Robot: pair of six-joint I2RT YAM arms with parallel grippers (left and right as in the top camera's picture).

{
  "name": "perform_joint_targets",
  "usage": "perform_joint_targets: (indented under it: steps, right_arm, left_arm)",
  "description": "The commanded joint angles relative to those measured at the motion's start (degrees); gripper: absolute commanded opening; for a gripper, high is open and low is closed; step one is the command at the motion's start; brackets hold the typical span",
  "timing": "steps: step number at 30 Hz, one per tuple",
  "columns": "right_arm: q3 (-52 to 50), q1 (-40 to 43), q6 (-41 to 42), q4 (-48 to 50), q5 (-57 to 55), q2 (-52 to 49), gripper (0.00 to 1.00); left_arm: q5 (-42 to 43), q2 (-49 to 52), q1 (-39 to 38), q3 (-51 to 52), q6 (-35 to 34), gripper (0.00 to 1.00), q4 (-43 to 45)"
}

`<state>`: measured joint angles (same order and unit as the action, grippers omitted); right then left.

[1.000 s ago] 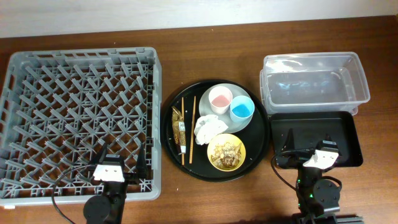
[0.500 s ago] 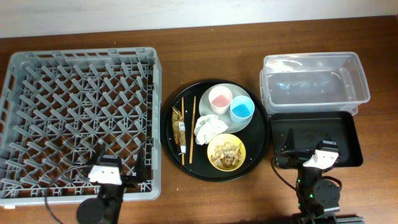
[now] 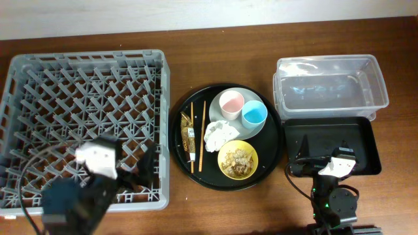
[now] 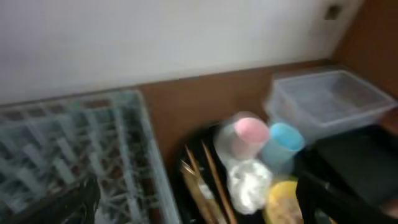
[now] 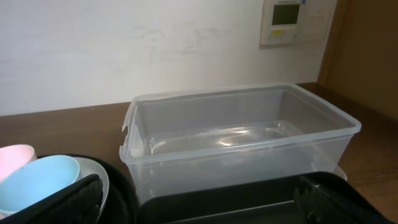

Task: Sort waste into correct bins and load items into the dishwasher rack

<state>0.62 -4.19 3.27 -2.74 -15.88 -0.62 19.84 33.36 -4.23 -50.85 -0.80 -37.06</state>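
The grey dishwasher rack (image 3: 85,78) fills the left. On the round black tray stand the pink cup (image 3: 230,103), the blue cup (image 3: 254,115), the pale plate (image 3: 242,128), the white tissue (image 3: 219,134), the yellow bowl (image 3: 238,160) holding food scraps, two chopsticks (image 3: 202,130) and gold-brown wrappers (image 3: 189,137). The clear tub (image 3: 330,88) and the shallow black tray (image 3: 333,137) are at the right. My left gripper (image 3: 134,173) is open and empty over the rack's front right corner; the left wrist view (image 4: 193,211) is blurred. My right gripper (image 5: 199,208) is open and empty at the black tray's front edge.
The large round black tray (image 3: 277,153) sits between the rack and the bins. The clear tub (image 5: 242,140) stands right behind the shallow black tray (image 5: 249,202). A wall with a white panel (image 5: 292,18) is behind the table.
My left arm has risen and swung up and left over the rack's front edge, appearing larger and blurred. The right arm and all objects have not moved.
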Motion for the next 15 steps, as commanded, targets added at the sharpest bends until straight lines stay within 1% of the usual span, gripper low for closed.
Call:
perform_joint_targets:
  steps: [1, 3, 5, 7, 9, 10, 12, 13, 14, 15]
  right_arm:
    - [-0.31, -0.31, 0.66, -0.33, -1.14, 0.31, 0.99]
    - [-0.31, -0.31, 0.66, -0.33, -1.14, 0.31, 0.99]
    - [-0.31, -0.31, 0.66, -0.33, -1.14, 0.31, 0.99]
    - [-0.31, -0.31, 0.66, -0.33, -1.14, 0.31, 0.99]
    - [-0.31, -0.31, 0.66, -0.33, -1.14, 0.31, 0.99]
    - [-0.31, -0.31, 0.66, -0.33, -1.14, 0.31, 0.99]
    - [-0.31, -0.31, 0.66, -0.33, -1.14, 0.31, 0.99]
    - [-0.31, -0.31, 0.66, -0.33, -1.14, 0.31, 0.99]
    - [-0.31, -0.31, 0.66, -0.33, -1.14, 0.31, 0.99]
    - [-0.31, -0.31, 0.66, -0.33, -1.14, 0.31, 0.99]
  left_arm:
    - [8.28, 14.19, -0.22, -16.26, 0.87, 1.00, -13.16]
    - [8.59, 23.02, -0.22, -26.49, 0.83, 1.00, -21.92]
    - [10.10, 28.00, -0.22, -32.06, 0.85, 1.00, -26.88]
    - [12.09, 31.06, -0.22, -34.73, 0.85, 1.00, -29.73]
    - [12.83, 32.94, -0.22, -35.23, 0.85, 1.00, -30.73]
    - [12.79, 33.97, -0.22, -35.23, 0.85, 0.95, -31.69]
    - [12.79, 35.12, -0.22, -35.23, 0.85, 0.64, -33.11]
    - [12.79, 35.67, -0.22, -35.23, 0.85, 0.52, -33.83]
    - [12.79, 36.33, -0.22, -35.23, 0.83, 0.36, -35.12]
    - [12.76, 36.72, -0.22, -35.23, 0.85, 0.31, -36.13]
